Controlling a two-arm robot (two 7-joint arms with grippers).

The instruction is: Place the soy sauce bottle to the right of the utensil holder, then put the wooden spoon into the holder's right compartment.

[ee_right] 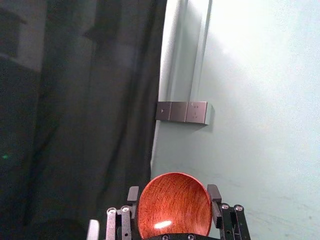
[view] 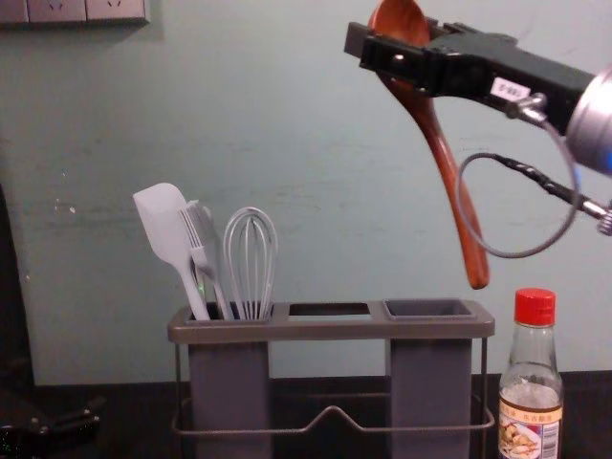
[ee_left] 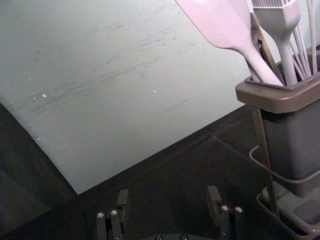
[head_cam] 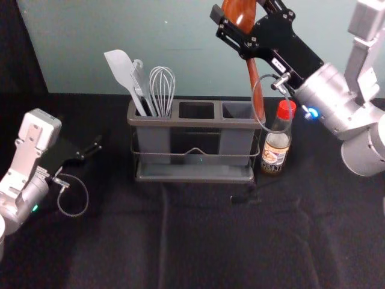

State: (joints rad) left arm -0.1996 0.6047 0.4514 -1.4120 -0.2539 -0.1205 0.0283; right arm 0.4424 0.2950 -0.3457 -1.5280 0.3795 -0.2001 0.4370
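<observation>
Left hand (head_cam: 98, 144) hovering at left, fingers apart, spatula (head_cam: 122, 71), brush (view: 203, 256) and whisk (head_cam: 162, 87) leaning in the holder's (head_cam: 198, 123) left compartment, right hand (head_cam: 233, 25) gripping the spoon (head_cam: 257, 90) by its bowl above the holder's right end, handle slanting down, bottle (head_cam: 276, 147) standing just right of the holder.

The rectangular grey plastic utensil holder (head_cam: 198, 123) is seen from above in the head view, nearer and frontally from the chest, closely at its left end from the left wrist. All four share the flat pale-green wall (ee_right: 260, 150), which is faced from the right wrist.
</observation>
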